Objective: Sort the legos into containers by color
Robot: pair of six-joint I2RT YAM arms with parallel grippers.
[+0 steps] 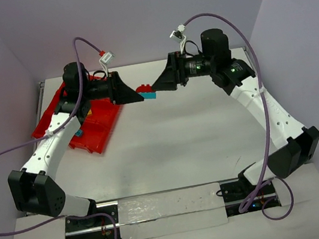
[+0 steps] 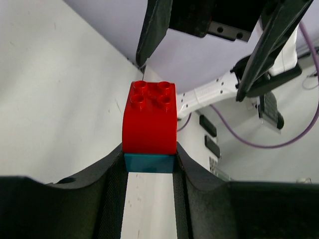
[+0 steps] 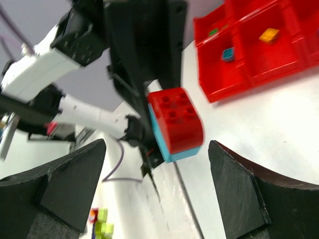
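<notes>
Between the fingers of the left gripper (image 2: 149,158) sits a flat cyan plastic brick (image 2: 148,163), clamped by its sides, with a rounded red plastic brick (image 2: 149,119) studded onto it and jutting out past the fingertips. The narrow left grip has hold of the cyan piece only, and the pair hangs above the white table (image 1: 170,148). Facing it from the other side, the right gripper (image 3: 157,144) is spread wide and holds nothing. The red brick lies just ahead of its fingertips, well off centre in the gap, and no contact shows. Behind the left gripper, on its outer side, lies the bright red plastic tray (image 3: 224,84) with low dividing walls, where a small yellow brick (image 3: 269,35), a small cyan brick (image 3: 228,54) and a small green brick (image 3: 213,32) rest in separate compartments. The step in hand looks to be pulling the two-colour stack apart so each half can go to its own compartment. To do it well, the right fingers should advance until they straddle the red brick alone, stopping short of the cyan seam, and close squarely on its flat side faces rather than on the curved face, where they could slip. A slight tilt off the studs should then part them more gently than a straight tug, which could fling a brick away. The left grip needs to hold firm throughout.
</notes>
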